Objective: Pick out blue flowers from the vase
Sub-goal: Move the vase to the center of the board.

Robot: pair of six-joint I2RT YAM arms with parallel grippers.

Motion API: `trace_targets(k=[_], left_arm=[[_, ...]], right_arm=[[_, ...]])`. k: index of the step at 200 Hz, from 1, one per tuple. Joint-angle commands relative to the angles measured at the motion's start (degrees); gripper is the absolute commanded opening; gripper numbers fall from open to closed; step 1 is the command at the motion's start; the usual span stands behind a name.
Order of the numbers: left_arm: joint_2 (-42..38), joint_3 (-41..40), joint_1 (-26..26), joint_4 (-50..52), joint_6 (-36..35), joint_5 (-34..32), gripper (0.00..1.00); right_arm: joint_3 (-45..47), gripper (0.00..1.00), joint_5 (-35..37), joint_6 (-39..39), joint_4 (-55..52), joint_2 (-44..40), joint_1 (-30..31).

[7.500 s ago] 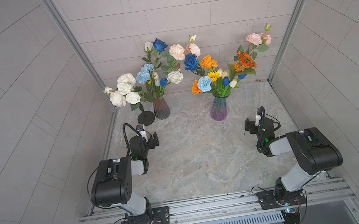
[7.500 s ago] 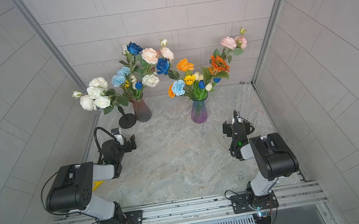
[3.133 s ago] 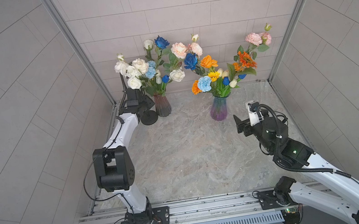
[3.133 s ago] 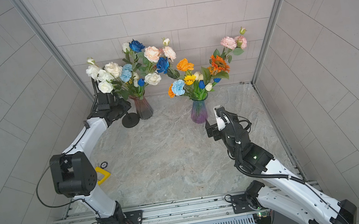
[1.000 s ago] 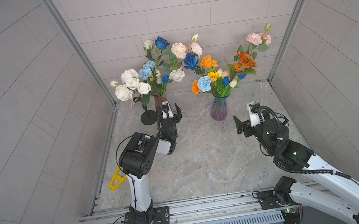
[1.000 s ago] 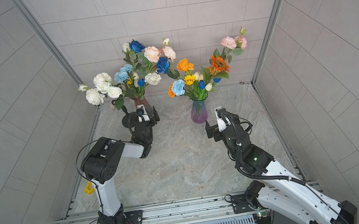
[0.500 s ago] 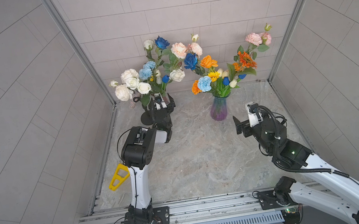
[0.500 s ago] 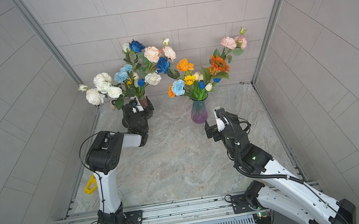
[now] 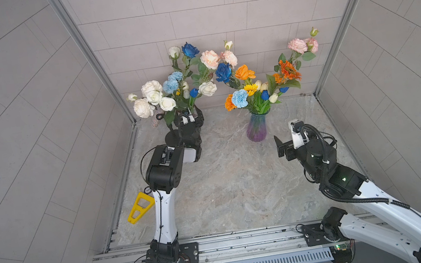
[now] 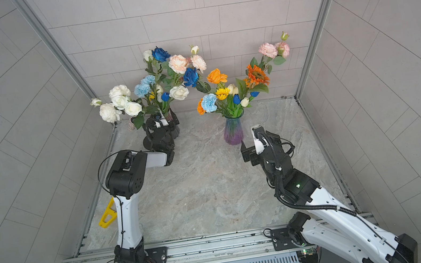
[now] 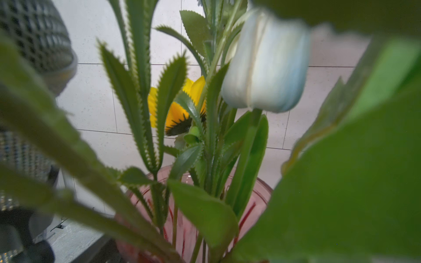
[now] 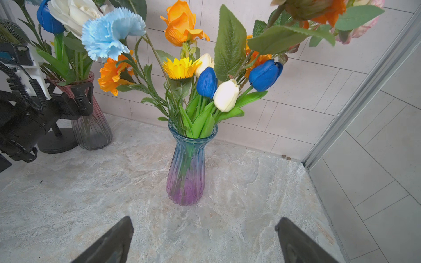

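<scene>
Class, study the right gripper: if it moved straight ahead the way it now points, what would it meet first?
Probably the blue-and-purple vase, which stands centred ahead of the open right gripper with only bare table between. Depth is unclear, so contact could land low on its body.

The left arm is reaching toward the far left corner of the table, the left gripper holding its jaws spread. The right arm is extending over the right side, the right gripper hovering wide open.
</scene>
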State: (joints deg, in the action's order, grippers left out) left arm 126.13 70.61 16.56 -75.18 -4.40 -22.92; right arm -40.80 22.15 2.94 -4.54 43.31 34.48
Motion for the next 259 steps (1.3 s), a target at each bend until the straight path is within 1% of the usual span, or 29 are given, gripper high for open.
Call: trace_targets(k=[1, 12, 19, 24, 38, 52, 79, 97, 117, 138, 175, 222, 259], left_arm=[[0.9, 2.1, -0.6, -1.0, -1.9, -1.5, 0.92], [1.1, 2.3, -0.7, -1.1, -2.0, -1.5, 0.87], [1.2, 2.4, -0.7, -1.2, -1.9, -1.4, 0.77], [1.3, 2.6, -0.8, -1.1, -1.9, -1.3, 0.73], [1.5, 2.9, -0.8, -0.4, -2.0, -1.2, 0.72], [2.0, 3.4, -0.9, 0.0, -1.9, -1.1, 0.75], [2.9, 4.2, -1.3, -0.1, -1.5, -1.2, 0.76], [3.5, 5.4, -1.4, 0.1, -1.6, -1.1, 0.86], [3.8, 7.2, -1.6, 1.3, -1.8, -0.5, 0.89], [4.4, 9.4, -1.9, 2.9, -1.9, -0.2, 0.96], [5.8, 13.3, -2.5, 6.8, -2.3, 0.3, 0.97], [6.8, 14.5, -3.0, 8.7, -3.4, -0.2, 1.00], [7.8, 15.7, -3.7, 10.1, -3.2, 0.0, 1.00]], right_arm=[[-0.2, 0.99, 1.0, -1.2, 0.0, -0.9, 0.2], [-0.2, 0.99, 1.1, -1.2, -0.1, -0.9, 0.2], [-0.2, 0.99, 1.1, -1.2, -0.1, -0.9, 0.1], [-0.3, 0.99, 1.1, -1.2, -0.1, -1.1, 0.2], [-0.3, 0.99, 1.2, -1.2, -0.2, -1.3, 0.2], [-0.3, 0.99, 1.3, -1.3, -0.2, -1.6, 0.2], [-0.3, 0.99, 1.4, -1.5, -0.3, -1.8, 0.2], [-0.2, 0.99, 1.5, -1.4, -0.4, -1.6, 0.2], [-0.2, 0.99, 1.6, -1.5, -0.3, -1.4, 0.2], [-0.2, 0.99, 1.8, -1.6, -0.2, -1.5, 0.1], [0.1, 0.99, 2.3, -1.9, -0.1, -1.9, 0.2], [0.7, 0.99, 2.6, -2.1, 0.6, -2.2, 0.2], [0.8, 0.99, 2.5, -2.2, 0.8, -2.3, 0.2]])
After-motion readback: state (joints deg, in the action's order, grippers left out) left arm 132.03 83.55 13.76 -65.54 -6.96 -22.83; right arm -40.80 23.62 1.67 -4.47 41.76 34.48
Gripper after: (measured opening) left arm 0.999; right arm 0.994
